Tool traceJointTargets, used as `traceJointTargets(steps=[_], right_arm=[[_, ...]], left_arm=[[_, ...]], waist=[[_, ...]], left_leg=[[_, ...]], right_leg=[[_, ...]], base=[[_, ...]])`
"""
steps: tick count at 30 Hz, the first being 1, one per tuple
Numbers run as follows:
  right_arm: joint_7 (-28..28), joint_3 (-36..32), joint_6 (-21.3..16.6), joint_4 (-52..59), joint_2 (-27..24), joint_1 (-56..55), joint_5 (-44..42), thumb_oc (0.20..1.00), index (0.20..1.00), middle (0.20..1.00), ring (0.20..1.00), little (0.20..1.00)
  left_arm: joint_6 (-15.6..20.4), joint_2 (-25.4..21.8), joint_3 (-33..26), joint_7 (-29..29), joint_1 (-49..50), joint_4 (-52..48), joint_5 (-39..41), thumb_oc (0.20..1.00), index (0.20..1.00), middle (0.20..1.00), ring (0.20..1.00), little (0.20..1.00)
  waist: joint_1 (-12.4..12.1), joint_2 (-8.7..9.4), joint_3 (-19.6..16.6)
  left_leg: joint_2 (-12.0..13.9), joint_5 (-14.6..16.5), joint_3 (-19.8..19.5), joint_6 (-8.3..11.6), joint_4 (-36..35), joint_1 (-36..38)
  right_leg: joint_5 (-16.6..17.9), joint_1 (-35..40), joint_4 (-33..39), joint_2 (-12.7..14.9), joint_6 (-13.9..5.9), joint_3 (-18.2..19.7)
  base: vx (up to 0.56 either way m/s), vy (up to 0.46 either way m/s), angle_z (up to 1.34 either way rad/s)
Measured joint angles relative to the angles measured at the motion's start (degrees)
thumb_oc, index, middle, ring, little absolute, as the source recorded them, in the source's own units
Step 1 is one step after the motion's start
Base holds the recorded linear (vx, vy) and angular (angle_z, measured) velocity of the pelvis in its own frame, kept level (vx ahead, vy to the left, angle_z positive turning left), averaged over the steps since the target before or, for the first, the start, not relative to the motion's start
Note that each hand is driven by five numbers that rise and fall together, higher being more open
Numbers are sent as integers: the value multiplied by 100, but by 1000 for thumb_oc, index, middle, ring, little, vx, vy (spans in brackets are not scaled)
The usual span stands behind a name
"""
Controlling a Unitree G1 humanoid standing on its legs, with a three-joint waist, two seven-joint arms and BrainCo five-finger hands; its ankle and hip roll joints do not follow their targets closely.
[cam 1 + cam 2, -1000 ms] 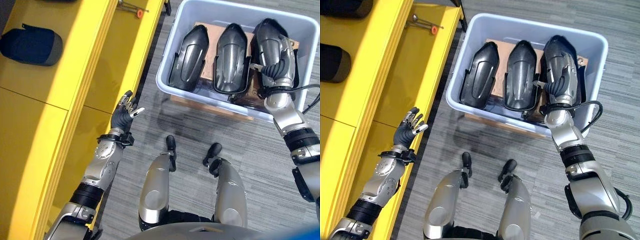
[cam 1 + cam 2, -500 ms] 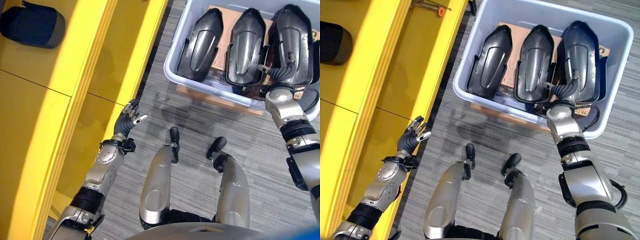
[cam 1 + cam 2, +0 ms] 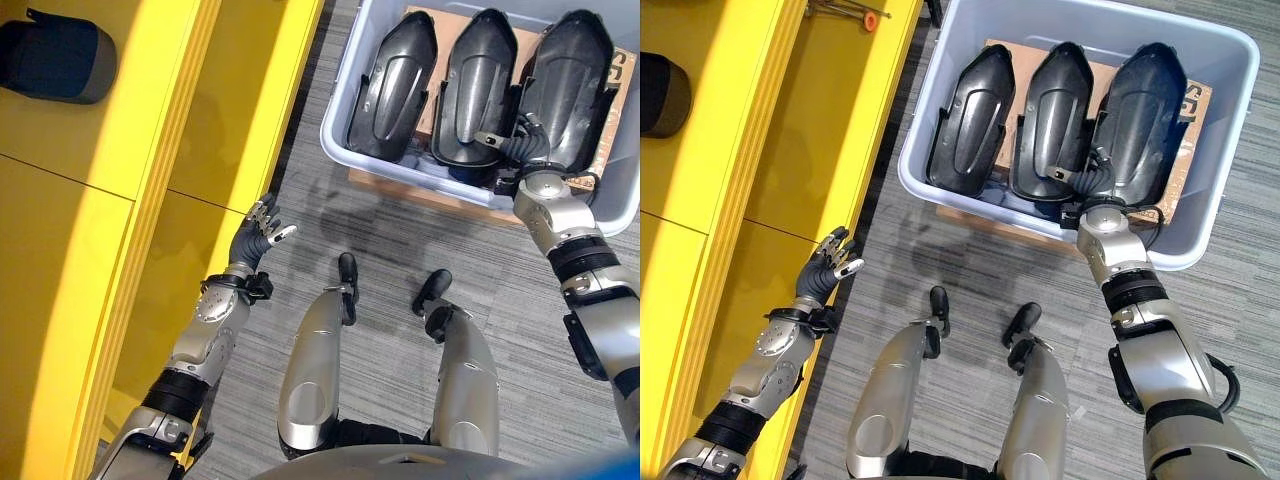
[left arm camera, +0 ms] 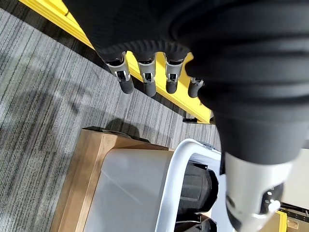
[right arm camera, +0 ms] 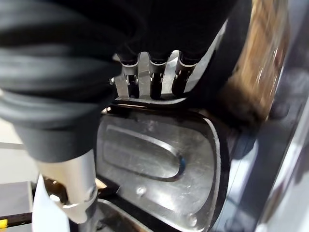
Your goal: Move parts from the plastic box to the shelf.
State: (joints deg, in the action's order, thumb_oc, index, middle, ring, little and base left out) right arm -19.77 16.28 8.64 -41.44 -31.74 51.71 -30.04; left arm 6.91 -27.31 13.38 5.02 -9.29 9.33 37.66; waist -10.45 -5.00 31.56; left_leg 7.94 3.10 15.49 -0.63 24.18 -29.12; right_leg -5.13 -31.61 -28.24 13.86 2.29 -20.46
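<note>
Your right hand (image 3: 1087,189) is at the near end of the rightmost part (image 3: 1142,112) in the plastic box (image 3: 1215,215), by its front wall. Part runs lengthwise away; fingers open at its edge. Left hand (image 3: 255,234) idles, fingers relaxed.

Three glossy black moulded parts (image 3: 1055,110) stand side by side, leaning upright, inside the pale grey plastic box (image 3: 1230,60) on the floor beside the yellow shelf (image 3: 770,120).

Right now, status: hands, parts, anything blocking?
Right hand open at near edge of rightmost black part, in the plastic box. Left hand open, idle beside yellow shelf. Three parts in box. Nothing blocking.
</note>
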Motion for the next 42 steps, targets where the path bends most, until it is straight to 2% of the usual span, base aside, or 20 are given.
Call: traceJointTargets(steps=[7,10,16,19,21,25,28,33,36,42], right_arm=[[-552,-8,-89,17,151,1,392,1000,1000,1000,1000,1000],[-1027,-48,-164,170,141,3,911,1000,1000,1000,1000,1000],[-2608,-318,-220,359,64,49,2463,1000,1000,1000,1000,1000],[-2926,-426,-325,498,-6,49,3125,1000,1000,1000,1000,1000],[-3177,-435,-443,947,-73,41,3885,1000,1000,1000,1000,1000],[-3554,-392,-637,1843,-101,18,4763,1000,1000,1000,1000,1000],[-3781,-409,-601,1965,-100,-42,4771,1000,1000,1000,1000,1000],[-3919,-467,-281,1945,-98,-517,4547,1000,1000,1000,1000,1000],[-3812,-463,-146,1564,-83,-735,4107,1000,1000,1000,1000,1000],[-3347,-467,-198,702,-83,-713,3247,1000,1000,1000,1000,1000]], left_arm=[[0,3,10,3,8,0,0,1000,1000,1000,1000,1000],[2,3,49,11,25,1,3,1000,1000,1000,1000,1000],[128,3,360,39,64,-1,4,1000,1000,1000,1000,1000],[155,8,452,138,71,-1,7,1000,1000,1000,1000,1000],[234,8,461,272,130,-1,60,1000,1000,1000,1000,1000],[271,11,461,289,151,-1,133,1000,1000,1000,1000,1000],[306,29,462,282,204,-1,133,1000,1000,1000,1000,1000],[484,99,415,286,282,1,176,1000,1000,1000,1000,1000],[547,206,385,288,248,2,168,1000,1000,1000,1000,1000],[751,208,226,370,198,0,177,1000,1000,1000,1000,1000]], waist=[[-7,-1,0],[-7,-2,-1],[14,-30,-1],[20,-39,-3],[67,-54,-1],[123,-62,-3],[145,-71,-5],[182,-84,-5],[269,-113,1],[302,-152,0]], left_leg=[[0,4,51,-10,11,20],[-3,8,76,-17,13,30],[-2,27,153,-48,0,89],[2,33,205,-57,-11,108],[13,43,258,-72,-15,133],[7,39,301,-65,-94,279],[1,34,311,-61,-140,354],[-26,16,453,-70,-295,466],[-42,-44,473,-72,-418,478],[-70,-130,490,-57,-605,620]], right_leg=[[45,0,28,-7,-15,50],[70,3,53,-6,-22,74],[144,49,146,-28,-44,140],[193,50,217,-59,-43,190],[223,47,245,-71,-49,235],[219,140,266,-78,-47,264],[232,217,323,-90,-65,264],[311,227,455,-125,-110,405],[388,232,575,-155,-96,408],[417,315,615,-168,-85,403]], base=[[7,15,-3],[14,25,-4],[8,27,-6],[6,26,-11],[10,14,-13],[10,11,-3],[2,7,-2],[2,-3,-12],[-1,-8,-2],[5,-22,0]])
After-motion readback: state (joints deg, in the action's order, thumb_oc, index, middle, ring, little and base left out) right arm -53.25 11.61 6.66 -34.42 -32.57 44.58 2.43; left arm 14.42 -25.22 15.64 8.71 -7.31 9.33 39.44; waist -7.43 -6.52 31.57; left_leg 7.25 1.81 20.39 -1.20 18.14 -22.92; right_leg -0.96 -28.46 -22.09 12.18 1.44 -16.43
